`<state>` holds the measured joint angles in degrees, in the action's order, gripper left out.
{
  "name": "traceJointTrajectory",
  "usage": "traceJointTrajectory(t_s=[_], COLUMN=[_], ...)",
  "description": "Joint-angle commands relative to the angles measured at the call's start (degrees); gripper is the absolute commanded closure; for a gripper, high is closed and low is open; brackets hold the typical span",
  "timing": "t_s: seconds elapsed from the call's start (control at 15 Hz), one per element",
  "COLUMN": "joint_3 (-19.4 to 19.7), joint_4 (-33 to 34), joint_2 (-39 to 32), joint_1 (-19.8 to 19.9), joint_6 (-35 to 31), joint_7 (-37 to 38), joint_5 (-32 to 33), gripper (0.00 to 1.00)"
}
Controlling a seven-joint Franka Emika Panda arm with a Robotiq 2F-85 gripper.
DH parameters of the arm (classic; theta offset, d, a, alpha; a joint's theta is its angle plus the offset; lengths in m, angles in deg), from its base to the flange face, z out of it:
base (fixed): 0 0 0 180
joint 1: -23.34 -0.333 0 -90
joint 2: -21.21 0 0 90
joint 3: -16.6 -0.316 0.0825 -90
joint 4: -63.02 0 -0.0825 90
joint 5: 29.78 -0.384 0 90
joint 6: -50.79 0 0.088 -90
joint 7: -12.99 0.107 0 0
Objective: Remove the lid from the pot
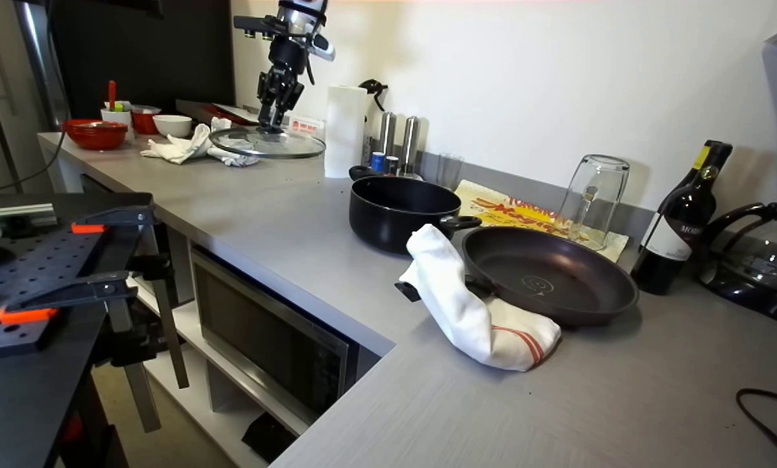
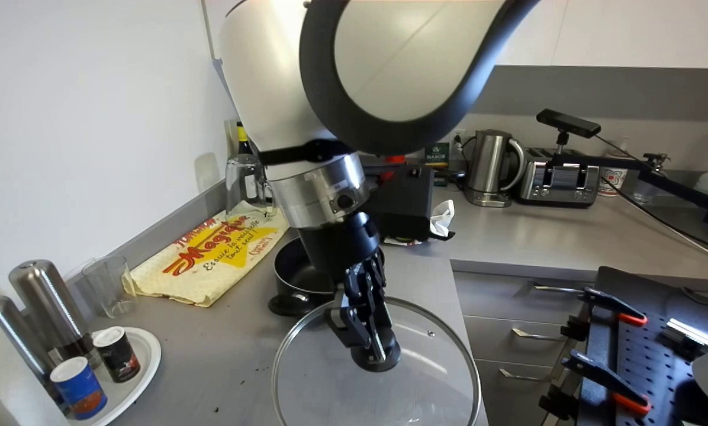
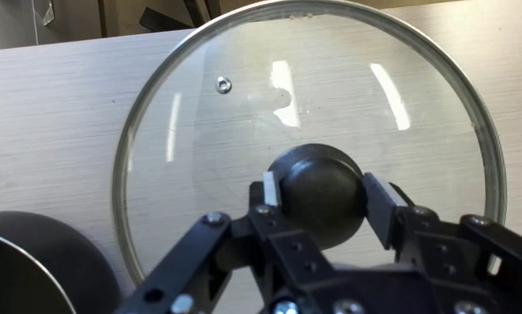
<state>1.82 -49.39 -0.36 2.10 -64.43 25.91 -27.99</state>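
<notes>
Lid (image 1: 268,147) was already off the pot (image 1: 395,224), hanging over the worktop (image 1: 284,195) off to one side, with the jaws pinching its dark knob (image 3: 322,196) from both sides, pretty clear in the wrist view. Pot just sat on the worktop, top uncovered, right by the pan (image 1: 564,273). White towel (image 1: 450,296) with red stripes was slung over the pan's handle (image 1: 408,291), and a dark bottle (image 1: 687,211) stood past the pan, near a carafe (image 1: 752,250).
</notes>
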Motion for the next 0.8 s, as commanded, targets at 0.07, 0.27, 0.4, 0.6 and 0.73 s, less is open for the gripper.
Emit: traceJointTrajectory(t_s=[0.07, 0.27, 0.4, 0.6, 0.73], joint_3=[-0.41, -0.38, -0.32, -0.25, -0.12], joint_4=[-3.95, -4.7, -4.61, -3.75, -3.27], joint_2=[0.13, -1.85, -3.4, -5.77, -7.16], joint_1=[-0.25, -0.06, -0.12, -0.06, -0.03], joint_6=[-4.76, -6.59, -7.32, -7.57, -8.04], joint_7=[-0.52, -1.57, -2.07, -2.99, -3.72], joint_5=[-0.66, -0.65, -0.52, -0.59, -0.49], gripper=[0.75, 0.75, 0.75, 0.75, 0.75])
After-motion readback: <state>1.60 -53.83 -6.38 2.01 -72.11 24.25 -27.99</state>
